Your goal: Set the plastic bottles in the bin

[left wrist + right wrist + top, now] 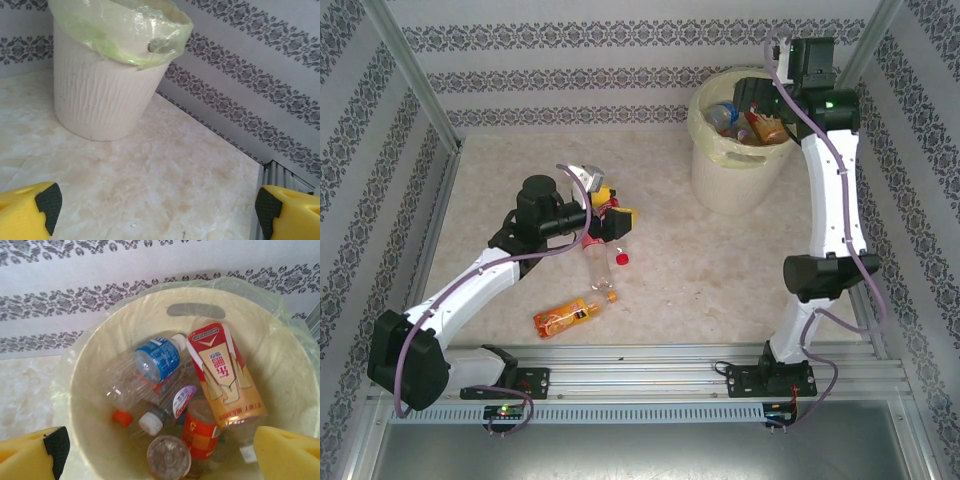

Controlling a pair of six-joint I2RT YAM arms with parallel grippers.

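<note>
The white bin [735, 180] with its pale green liner stands at the far right. Several plastic bottles lie inside it, among them a red-and-gold labelled one [225, 375], a blue-labelled one [157, 357] and an orange-labelled one [200, 432]. My right gripper [757, 105] hangs open over the bin's mouth [100, 440], nothing between its yellow fingers [285, 450]. On the table lie a clear bottle [600, 265] with a red label and an orange-labelled bottle [565, 317]. My left gripper [610, 208] stands open well above the clear bottle's far end, its fingertips [42, 205] empty.
Another bottle with a red cap [622, 258] lies beside the clear bottle. Patterned walls close in the table on three sides. The left wrist view faces the bin [100, 95] across bare marble tabletop [165, 180]. A metal rail [640, 360] runs along the near edge.
</note>
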